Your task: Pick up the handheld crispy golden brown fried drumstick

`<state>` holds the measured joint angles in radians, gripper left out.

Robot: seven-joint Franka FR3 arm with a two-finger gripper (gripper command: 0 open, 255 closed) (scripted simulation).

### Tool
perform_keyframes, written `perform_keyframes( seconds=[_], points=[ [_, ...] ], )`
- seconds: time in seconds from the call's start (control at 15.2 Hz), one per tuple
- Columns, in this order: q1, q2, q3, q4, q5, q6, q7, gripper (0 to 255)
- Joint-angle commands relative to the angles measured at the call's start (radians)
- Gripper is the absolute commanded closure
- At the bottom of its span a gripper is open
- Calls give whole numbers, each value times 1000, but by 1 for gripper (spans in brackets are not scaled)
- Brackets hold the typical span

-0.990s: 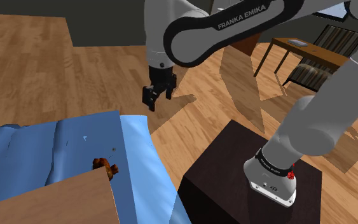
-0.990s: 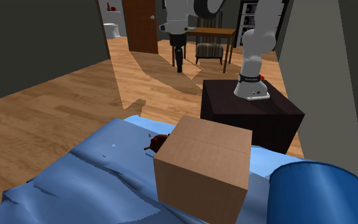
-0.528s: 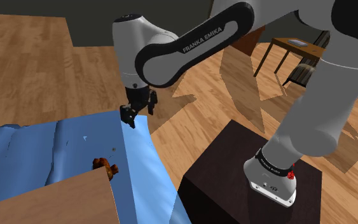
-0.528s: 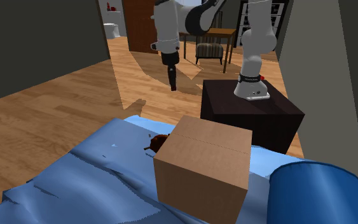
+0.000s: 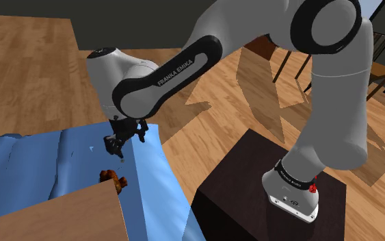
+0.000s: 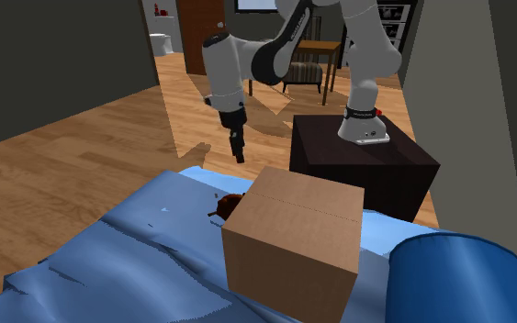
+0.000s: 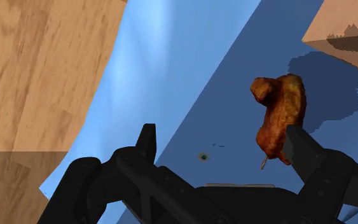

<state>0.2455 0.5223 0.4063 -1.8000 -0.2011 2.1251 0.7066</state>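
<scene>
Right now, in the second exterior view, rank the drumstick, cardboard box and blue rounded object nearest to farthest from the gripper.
1. The drumstick, on the blue cover just below the gripper.
2. The cardboard box, beside the drumstick.
3. The blue rounded object, at the view's lower right.

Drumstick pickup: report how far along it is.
Done: the gripper is over the cloth, open, near the drumstick. In hand: the approach; the drumstick lies untouched beside the box. Left: descend, shut on it, lift.
</scene>
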Motion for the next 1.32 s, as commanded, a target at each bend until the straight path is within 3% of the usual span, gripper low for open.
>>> perform_keyframes(
  seconds=[0.0, 0.53, 1.19, 1.25],
  points=[
    [32, 81, -9, 79, -16, -13, 23, 0],
    [171, 433, -45, 497, -45, -119, 63, 0],
    [189, 523, -61, 547, -57, -80, 62, 0],
    [189, 522, -61, 546, -57, -79, 62, 255]
  ],
)
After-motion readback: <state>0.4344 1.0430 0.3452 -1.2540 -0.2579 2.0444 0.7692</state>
